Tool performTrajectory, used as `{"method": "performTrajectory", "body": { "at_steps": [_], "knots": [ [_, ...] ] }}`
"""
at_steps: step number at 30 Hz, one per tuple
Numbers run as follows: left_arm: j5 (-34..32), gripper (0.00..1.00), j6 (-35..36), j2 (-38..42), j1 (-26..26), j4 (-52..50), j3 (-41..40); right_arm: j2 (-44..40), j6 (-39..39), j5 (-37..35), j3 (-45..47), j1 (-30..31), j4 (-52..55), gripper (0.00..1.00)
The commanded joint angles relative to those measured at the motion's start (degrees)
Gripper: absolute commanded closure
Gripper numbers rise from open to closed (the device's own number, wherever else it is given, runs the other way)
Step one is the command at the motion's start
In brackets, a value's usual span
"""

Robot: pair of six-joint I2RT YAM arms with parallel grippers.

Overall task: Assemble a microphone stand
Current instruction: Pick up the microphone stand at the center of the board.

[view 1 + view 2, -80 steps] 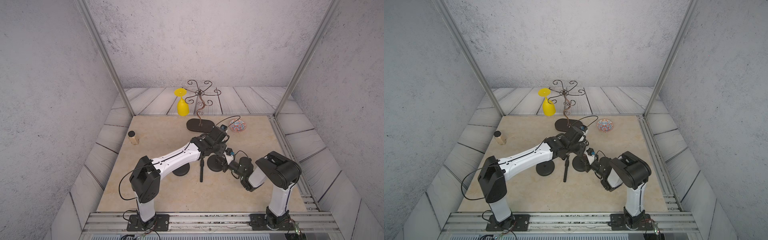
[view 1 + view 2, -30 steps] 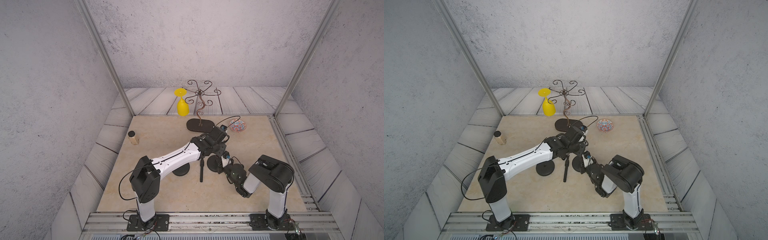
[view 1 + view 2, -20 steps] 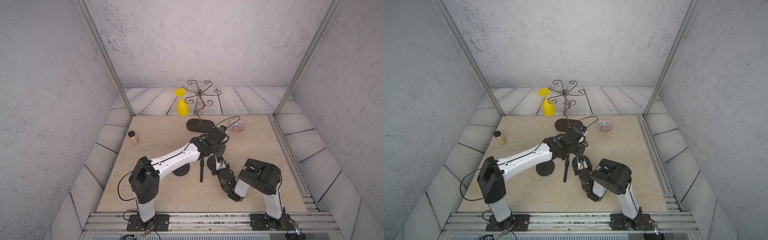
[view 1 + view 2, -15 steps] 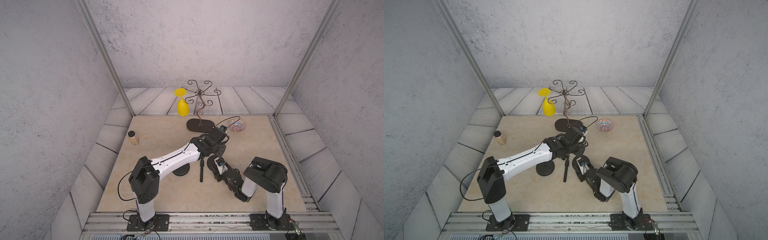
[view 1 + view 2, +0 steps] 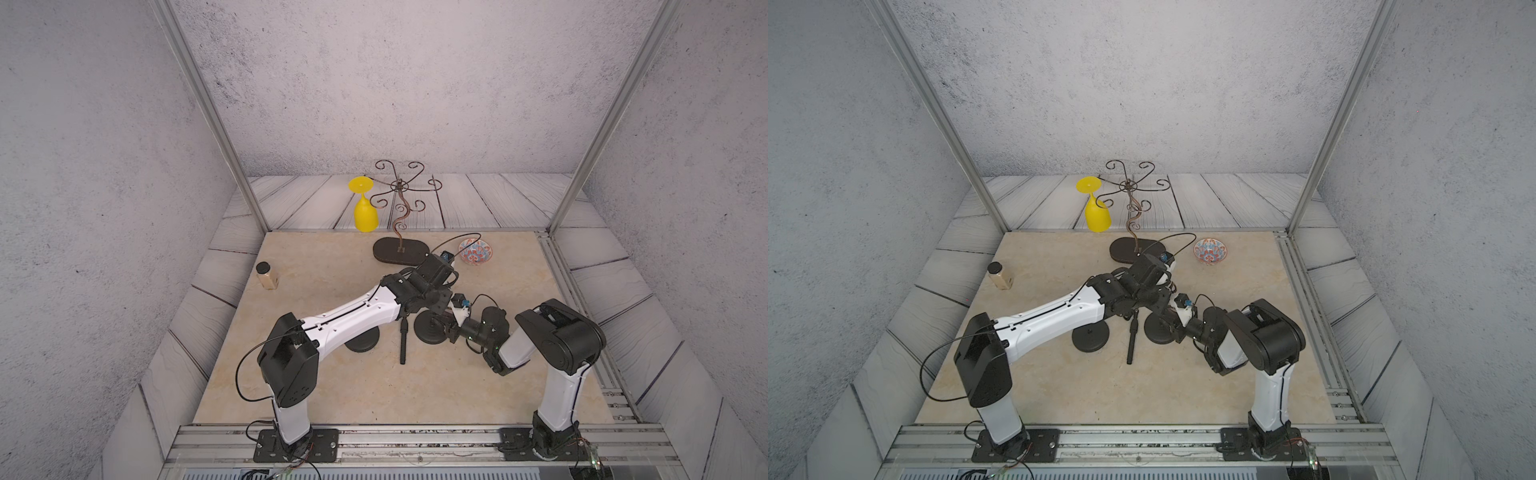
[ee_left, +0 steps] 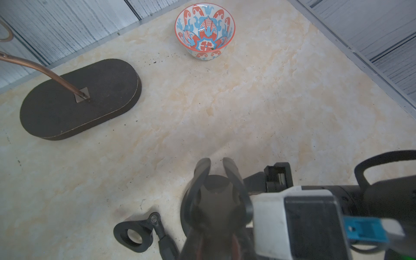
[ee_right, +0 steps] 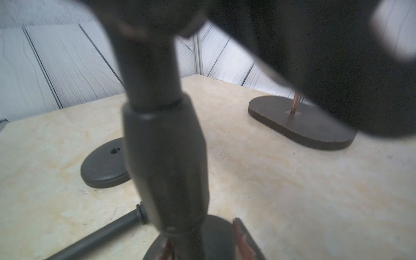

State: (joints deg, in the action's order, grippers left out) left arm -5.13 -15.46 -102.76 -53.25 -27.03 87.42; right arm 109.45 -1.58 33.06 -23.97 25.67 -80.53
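A black pole (image 7: pixel 164 157) stands upright on a round black base (image 5: pixel 428 332) (image 5: pixel 1158 330) near the table's middle. My left gripper (image 5: pixel 436 307) (image 6: pixel 216 163) comes down from above and is shut on the pole's top (image 6: pixel 213 193). My right gripper (image 5: pixel 446 328) (image 7: pixel 204 245) lies low at the pole's foot with its jaws either side of it. One finger (image 7: pixel 243 238) stands clear of the pole. A second round base (image 5: pixel 365 343) (image 7: pixel 105 166) lies partly under my left arm. A loose pole (image 5: pixel 402 340) (image 5: pixel 1132 338) with a ring clip (image 6: pixel 135 234) lies between the bases.
At the back stand a curly wire stand on an oval base (image 5: pixel 399 251) (image 6: pixel 78 99), an upturned yellow goblet (image 5: pixel 365 208) and a patterned bowl (image 5: pixel 476 252) (image 6: pixel 204 29). A small jar (image 5: pixel 266 275) stands at the left edge. Metal rails run along the right side.
My right arm swung in toward the middle, then back out to the right. Its gripper stayed low by the pole's foot. My left arm and the pole have not moved.
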Motion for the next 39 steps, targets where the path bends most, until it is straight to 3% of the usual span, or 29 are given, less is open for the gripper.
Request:
{"method": "performTrajectory", "body": {
  "at_steps": [1,5,8,11,14,15,17,21,22,24,26,27,30,35,39],
  "knots": [
    [2.4,0.85,0.1,-4.0,-0.6,-10.8,-2.4,2.4,-0.5,2.1,-0.6,-0.5,0.2,0.83],
    [2.8,0.85,0.0,-4.3,-0.5,-10.5,-2.3,3.0,-0.9,-4.2,0.6,0.1,0.2,0.98],
    [2.9,0.85,-0.2,-4.3,-0.6,-10.1,-2.4,2.3,-0.7,-19.7,3.2,4.9,0.2,1.00],
    [3.0,0.85,-0.4,-4.6,-0.5,-9.7,-2.3,3.4,0.2,-46.9,3.6,15.4,0.2,1.00],
    [3.3,0.85,-0.6,-4.6,-0.6,-9.8,-2.3,6.2,-4.8,-75.7,1.0,25.2,0.1,1.00],
    [3.4,0.85,-0.5,-4.4,-0.5,-9.9,-2.2,7.0,-6.1,-82.3,-0.3,27.9,0.2,1.00],
    [3.2,0.85,-0.5,-4.1,-0.6,-10.0,-2.5,8.3,-6.1,-87.9,-2.4,31.2,0.2,1.00],
    [3.0,0.85,-0.4,-3.9,-0.5,-10.1,-2.7,7.9,-4.7,-83.1,-2.6,31.7,0.2,0.97],
    [3.0,0.85,-0.4,-3.9,-0.6,-10.0,-2.7,7.4,-4.2,-79.6,-2.0,31.1,0.2,0.90],
    [3.1,0.84,-0.9,-3.9,-0.5,-9.6,-2.8,6.0,-3.0,-68.4,-0.1,29.5,0.2,0.66],
    [3.4,0.74,-1.4,-3.7,-0.4,-9.1,-3.0,4.6,-1.1,-60.8,1.3,28.3,0.2,0.46],
    [3.6,0.69,-1.8,-3.5,-0.4,-8.9,-3.2,3.7,-0.2,-58.3,2.2,28.0,0.2,0.43],
    [4.0,0.49,-3.1,-1.6,0.1,-7.5,-4.9,0.9,0.7,-53.6,4.7,26.7,0.2,0.39],
    [6.3,0.26,-5.3,4.4,1.8,-3.4,-10.0,-3.4,-0.5,-43.8,8.3,22.6,0.2,0.37],
    [7.5,0.23,-5.9,10.8,2.5,-1.3,-13.8,-6.4,-1.2,-35.9,9.6,18.6,0.2,0.36]
  ]
}}
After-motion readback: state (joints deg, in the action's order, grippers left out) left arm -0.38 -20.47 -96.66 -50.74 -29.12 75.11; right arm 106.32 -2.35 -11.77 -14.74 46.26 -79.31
